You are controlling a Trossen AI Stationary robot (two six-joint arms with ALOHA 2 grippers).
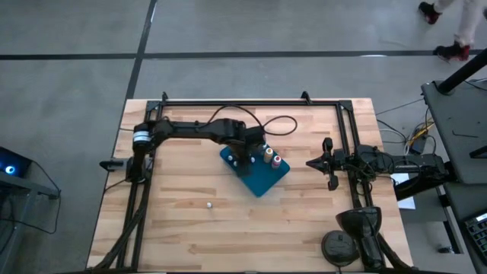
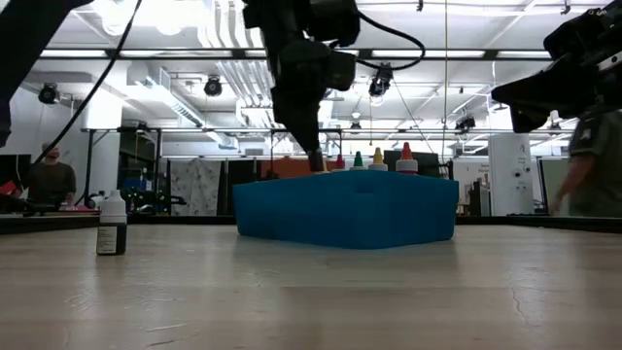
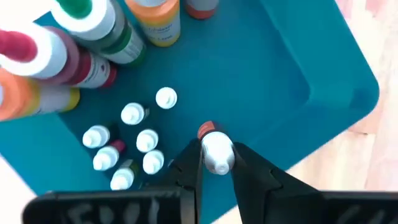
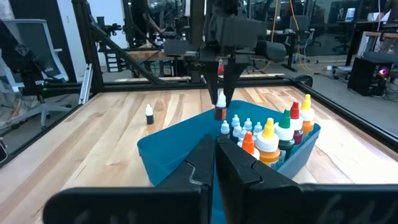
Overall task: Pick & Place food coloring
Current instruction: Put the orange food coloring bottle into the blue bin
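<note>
Nearest in the low view, a lone small white-capped bottle [image 2: 113, 224] with a dark body is seen standing upright on the wooden counter [image 1: 304, 221], well apart from the blue tray [image 2: 345, 206]; its label cannot be read. Behind it the tray is seen, with only the red, green and yellow tips of the coloured-top bottles [image 2: 378, 160] showing over its rim. The tray's contents are revealed best from the wrist views: a cluster of white-capped bottles [image 3: 134, 140] beside the larger coloured-top ones, whose label print is illegible. Over the tray, the left end effector [image 3: 216, 163] is clamped on a small white-capped bottle with a red body [image 3: 215, 149], held above the tray floor. The right end effector [image 1: 311, 162] is kept closed and empty, beside the tray.
</note>
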